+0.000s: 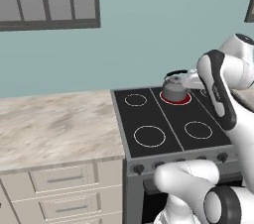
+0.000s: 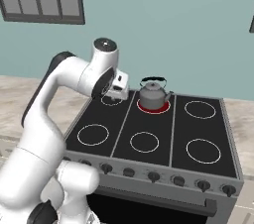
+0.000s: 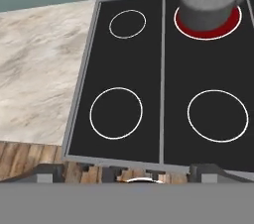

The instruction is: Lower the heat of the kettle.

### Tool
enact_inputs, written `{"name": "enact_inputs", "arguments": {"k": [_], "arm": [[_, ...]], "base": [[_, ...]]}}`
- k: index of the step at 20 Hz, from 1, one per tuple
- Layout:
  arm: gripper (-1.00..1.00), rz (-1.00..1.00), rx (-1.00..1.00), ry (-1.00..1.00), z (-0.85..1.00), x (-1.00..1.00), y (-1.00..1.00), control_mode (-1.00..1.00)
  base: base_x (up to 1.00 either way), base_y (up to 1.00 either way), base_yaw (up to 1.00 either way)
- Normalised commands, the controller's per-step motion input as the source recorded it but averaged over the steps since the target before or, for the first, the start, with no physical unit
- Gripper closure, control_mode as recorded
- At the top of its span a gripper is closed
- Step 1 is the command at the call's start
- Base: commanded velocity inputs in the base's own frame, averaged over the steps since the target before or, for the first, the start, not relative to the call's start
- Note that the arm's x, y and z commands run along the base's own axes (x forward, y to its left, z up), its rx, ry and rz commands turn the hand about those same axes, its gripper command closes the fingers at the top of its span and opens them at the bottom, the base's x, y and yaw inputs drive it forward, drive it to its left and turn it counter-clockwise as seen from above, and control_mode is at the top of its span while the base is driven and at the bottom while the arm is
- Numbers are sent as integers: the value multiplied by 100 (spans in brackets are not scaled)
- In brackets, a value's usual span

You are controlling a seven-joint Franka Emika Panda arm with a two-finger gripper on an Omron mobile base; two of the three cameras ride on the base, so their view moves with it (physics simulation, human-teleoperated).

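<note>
The kettle (image 3: 208, 0) looks like dull grey metal with a soft mottled sheen; its handle (image 2: 153, 79) is matt black. The hob (image 3: 129, 64) is smooth black glass, faintly glossy, with thin white rings and one ring (image 3: 218, 28) glowing red under the kettle. The desk (image 1: 49, 124) has a polished beige marble look with grey veins. The drawers (image 1: 62, 181) are matt beige with metal pulls. The knobs (image 2: 154, 176) look like dark plastic.

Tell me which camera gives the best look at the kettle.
The right base view: the kettle stands whole and unblocked on the glowing red burner, handle, lid and spout clear. In the left base view the arm crowds its right side. The hand view shows it large but cut off at the top edge.
</note>
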Motion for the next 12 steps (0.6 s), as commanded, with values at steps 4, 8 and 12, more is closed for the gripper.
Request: {"name": "enact_inputs", "arguments": {"k": [4,8,12], "arm": [[-100,0,18,-27,-42,-70,-100,-100],[-100,6,18,-22,-54,-63,-100,-100],[-100,23,13,-25,-54,-59,-91,-100]], "base": [[0,0,0],[0,0,0],[0,0,0]]}}
